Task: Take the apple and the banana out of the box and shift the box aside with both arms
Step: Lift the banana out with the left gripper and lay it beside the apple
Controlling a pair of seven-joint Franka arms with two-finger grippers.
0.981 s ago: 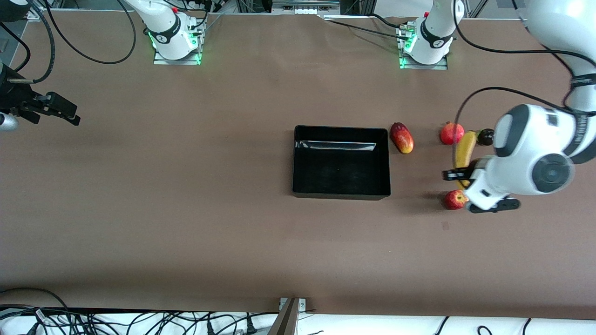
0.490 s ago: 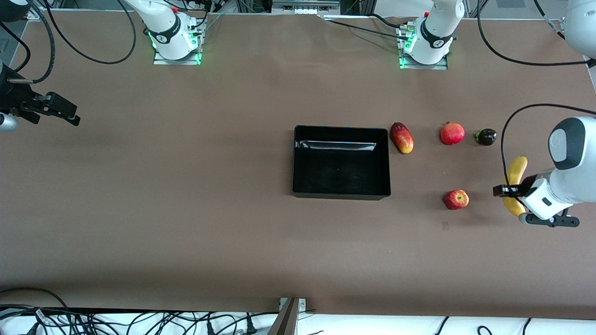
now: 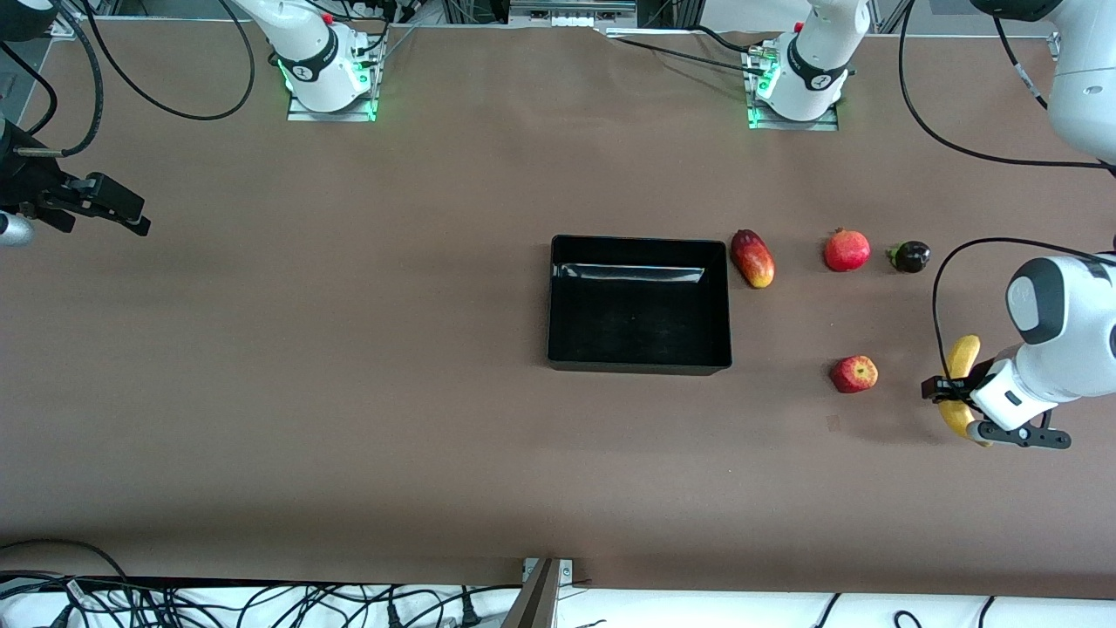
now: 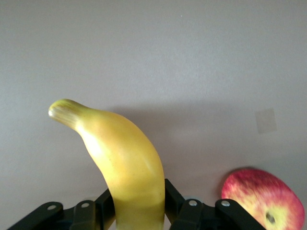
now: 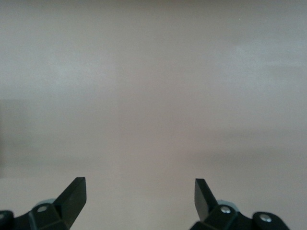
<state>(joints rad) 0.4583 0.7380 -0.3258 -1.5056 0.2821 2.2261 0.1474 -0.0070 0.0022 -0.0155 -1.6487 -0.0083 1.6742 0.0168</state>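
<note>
Front view: the left gripper point(image 3: 950, 390), fingers clamped on the long curved yellow banana point(image 3: 960, 386), has carried it from over the fruit cluster toward the left arm's bench end; small red-yellow apple point(image 3: 854, 373) already out, shallow black box point(image 3: 639, 303) empty. Left wrist view: banana point(image 4: 120, 163) pinched, apple point(image 4: 263, 197) beside. Right wrist view: right gripper point(image 5: 139, 194) waits, fingers wide, empty; box move next.

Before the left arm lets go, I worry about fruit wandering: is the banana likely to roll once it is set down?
Probably not far: the banana in the left gripper is long and curved, so it should rock and settle. Its skin looks smooth, so it may slip a little. The rounder apple nearby looks likelier to roll.
</note>
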